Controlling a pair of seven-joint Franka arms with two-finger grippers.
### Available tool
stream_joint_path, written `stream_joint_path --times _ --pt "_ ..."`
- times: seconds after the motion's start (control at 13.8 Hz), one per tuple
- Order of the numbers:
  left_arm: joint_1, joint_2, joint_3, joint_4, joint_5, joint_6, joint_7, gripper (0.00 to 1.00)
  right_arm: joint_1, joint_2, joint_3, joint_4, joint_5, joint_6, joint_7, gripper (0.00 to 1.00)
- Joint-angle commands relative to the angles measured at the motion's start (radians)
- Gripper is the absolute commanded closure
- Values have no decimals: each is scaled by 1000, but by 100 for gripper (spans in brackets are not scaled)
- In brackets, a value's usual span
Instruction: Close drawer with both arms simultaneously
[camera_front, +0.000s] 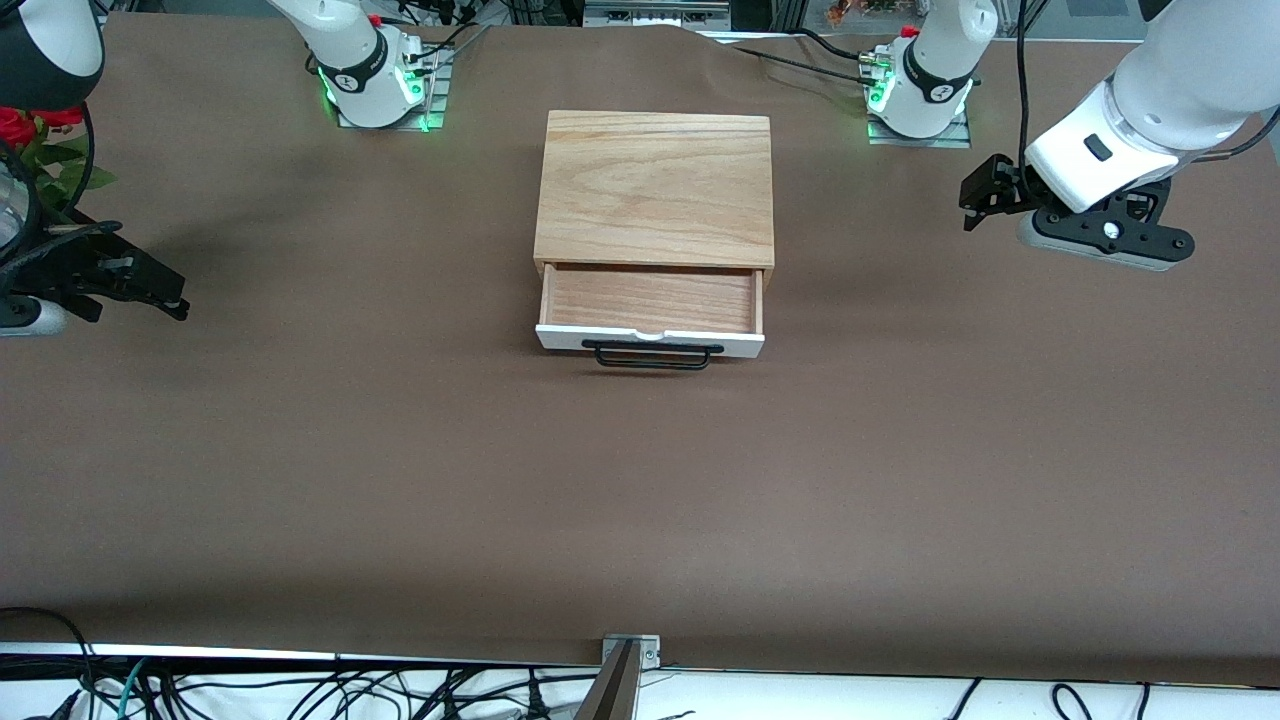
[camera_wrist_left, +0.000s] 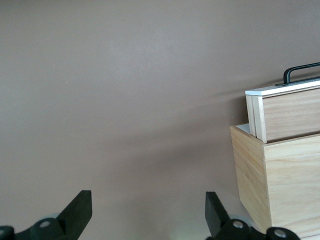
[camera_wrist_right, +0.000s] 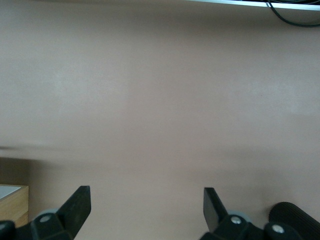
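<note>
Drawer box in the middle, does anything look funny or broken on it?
Nothing looks broken. The only thing out of place is the drawer, which sticks out of the oak box toward the front camera, empty. It sits straight. The left gripper and right gripper hang open over the table's ends, touching nothing.

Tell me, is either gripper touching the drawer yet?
Apart. The front view shows bare table between the open drawer and each one: the left gripper over its end of the table, the right gripper over the other end.
</note>
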Motion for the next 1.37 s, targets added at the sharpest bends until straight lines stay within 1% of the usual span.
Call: stream_joint_path --times 0.0,0.87,1.08,1.3 --pt "6 12 1 33 -16 -13 -7 0 -5 12 6 31 -7 -24 10 0" --pt "4 13 0 35 -16 -13 -5 0 0 28 7 32 -3 -14 4 0" --pt "-2 33 -3 33 -18 -13 -8 0 52 54 12 32 3 2 24 0" --pt "-12 50 -5 35 -22 -13 -8 0 113 91 12 32 5 73 26 0"
